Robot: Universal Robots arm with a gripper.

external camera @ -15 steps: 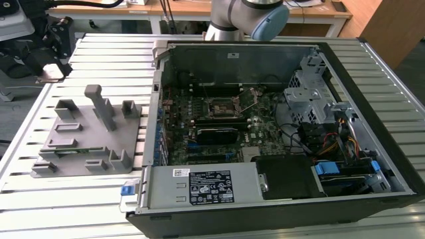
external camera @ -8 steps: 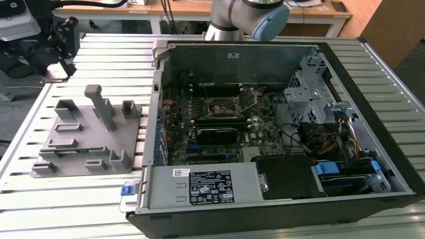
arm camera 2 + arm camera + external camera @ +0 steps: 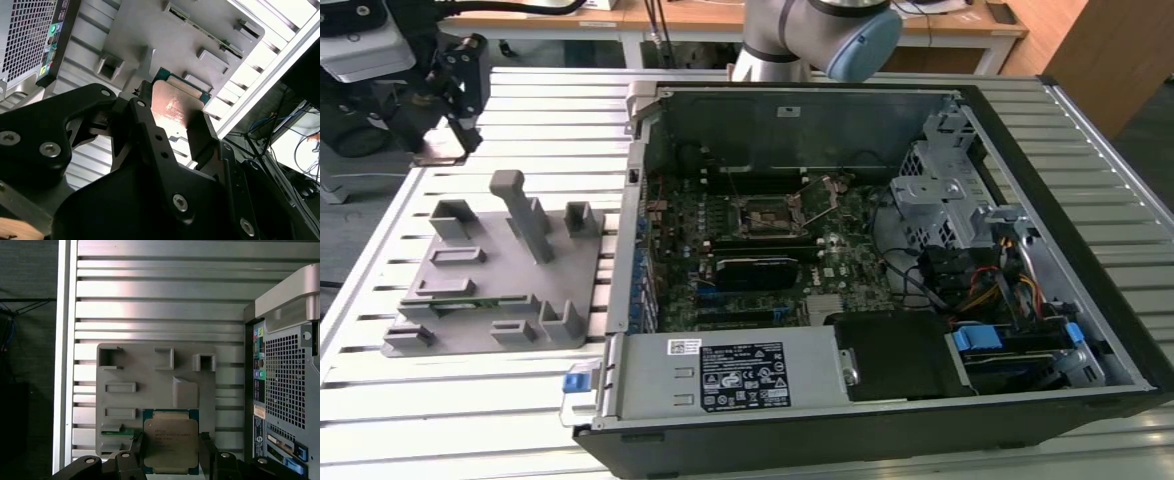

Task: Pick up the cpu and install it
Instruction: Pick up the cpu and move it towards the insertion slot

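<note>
The cpu (image 3: 170, 442), a flat square chip with a silver top and a green rim, sits between my black fingers (image 3: 137, 452) in both wrist views. My gripper (image 3: 171, 454) is shut on its two opposite edges and holds it above the grey plastic fixture (image 3: 150, 370). In the second wrist view the cpu (image 3: 175, 102) lies flat between the fingers (image 3: 146, 131). In the exterior view my gripper (image 3: 447, 140) hangs high at the far left, above the table and off the fixture's (image 3: 494, 270) far end. The motherboard socket (image 3: 771, 215) lies open inside the computer case.
The open computer case (image 3: 1027, 260) stands to the exterior view's right of the fixture, with cables, a drive bay and a power supply (image 3: 720, 375) inside. A small green board (image 3: 454, 288) rests on the fixture. The slatted metal table (image 3: 440, 410) ends just beyond the fixture.
</note>
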